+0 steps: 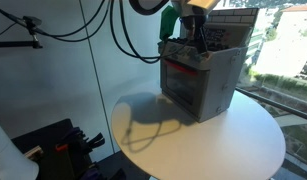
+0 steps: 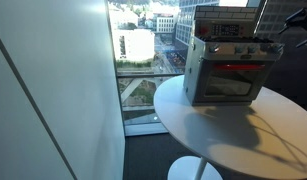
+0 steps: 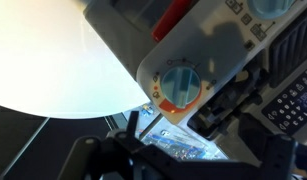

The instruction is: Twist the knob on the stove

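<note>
Gripper: the gripper (image 3: 188, 152) shows in the wrist view as two dark finger bodies, one low on each side of the picture.
Jaws: apart, with an open gap between them and nothing clamped.
Stove: the stove (image 3: 228, 40) lies straight ahead of the jaws and fills the upper part of the wrist view. It is tilted in that picture and very close.
Knob: a round blue knob (image 3: 180, 84) with an orange edge sits on the stove's pale panel. It is just ahead of the gap between the jaws and is not between the fingers.
Other knobs: further blue knobs sit along the same panel, beyond the first and off toward one jaw. They are partly cut off by the picture's edge.
Arm: in an exterior view the gripper (image 1: 198, 40) hangs from above at the top front edge of the stove (image 1: 201, 80). Whether it touches cannot be told there.
Oven front: the red-handled oven front (image 2: 233, 70) faces outward below the jaws.
Back panel: the tall back panel (image 2: 228, 22) rises behind the jaws.
Table: the round white table (image 1: 218, 145) carries the stove (image 2: 228, 75) and spreads below and to one side of the jaws.
Cables: black cables (image 1: 121, 35) loop down beside the arm, close to the jaws.
</note>
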`<state>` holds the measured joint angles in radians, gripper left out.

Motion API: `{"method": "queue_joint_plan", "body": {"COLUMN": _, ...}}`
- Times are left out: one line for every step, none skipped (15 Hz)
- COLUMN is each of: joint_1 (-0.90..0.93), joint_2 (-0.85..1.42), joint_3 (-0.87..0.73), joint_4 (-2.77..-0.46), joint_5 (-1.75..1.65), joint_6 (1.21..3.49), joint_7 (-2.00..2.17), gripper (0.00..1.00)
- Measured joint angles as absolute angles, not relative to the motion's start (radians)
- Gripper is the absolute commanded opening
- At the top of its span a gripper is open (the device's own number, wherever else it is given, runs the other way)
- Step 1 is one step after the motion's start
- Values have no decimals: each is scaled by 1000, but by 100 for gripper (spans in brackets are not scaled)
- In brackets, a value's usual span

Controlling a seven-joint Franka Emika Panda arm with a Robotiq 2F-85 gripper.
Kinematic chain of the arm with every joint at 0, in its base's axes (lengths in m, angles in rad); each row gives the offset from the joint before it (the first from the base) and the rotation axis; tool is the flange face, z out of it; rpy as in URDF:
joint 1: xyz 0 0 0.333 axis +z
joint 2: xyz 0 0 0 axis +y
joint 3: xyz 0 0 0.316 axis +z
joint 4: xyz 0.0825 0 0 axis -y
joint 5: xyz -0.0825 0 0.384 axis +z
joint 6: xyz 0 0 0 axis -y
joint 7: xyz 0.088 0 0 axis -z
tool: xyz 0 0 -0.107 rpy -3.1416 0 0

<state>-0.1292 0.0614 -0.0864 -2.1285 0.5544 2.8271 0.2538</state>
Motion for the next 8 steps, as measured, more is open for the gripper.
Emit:
{"method": "queue_joint_plan", "body": {"joint_1": -129, "joint_2": 53, "joint_3": -90, "joint_4": -2129, "joint_5": 529, "joint_6": 2800, "joint_7": 254, "gripper": 100}}
{"method": "queue_joint_plan", "body": {"joint_1": -130, "joint_2": 43, "joint_3": -92, "joint_4": -2129, "joint_5": 505, "joint_6": 2769, "joint_7": 254, "gripper": 100}}
{"method": "queue_joint_plan", "body": {"joint_1": -130, "joint_2": 34, "joint_3": -95, "joint_4": -2129, "joint_5": 484, "joint_6": 2737, "joint_7": 254, "gripper": 100}}
{"method": "queue_joint_plan", "body": {"joint_1": -130, "joint_2": 23, "joint_3": -98, "joint_4": -2129, "joint_5": 461, "joint_6": 2700, "joint_7": 254, "gripper": 100}}
{"method": "queue_joint_plan", "body": {"joint_1": -130, "joint_2": 12, "joint_3": -101, "joint_4": -2130, "joint_5": 439, "joint_6": 2662, "joint_7": 254, "gripper": 100}}
{"method": "queue_joint_plan", "body": {"joint_1": -130, "joint_2": 2, "joint_3": -103, "joint_4": -2130, "joint_5": 418, "joint_6": 2625, "joint_7": 254, "gripper": 100}}
{"method": "queue_joint_plan", "body": {"joint_1": -130, "joint_2": -9, "joint_3": -106, "joint_4": -2130, "joint_5": 396, "joint_6": 2584, "joint_7": 254, "gripper": 100}}
{"method": "queue_joint_plan", "body": {"joint_1": -130, "joint_2": -20, "joint_3": -109, "joint_4": -2129, "joint_5": 373, "joint_6": 2541, "joint_7": 254, "gripper": 100}}
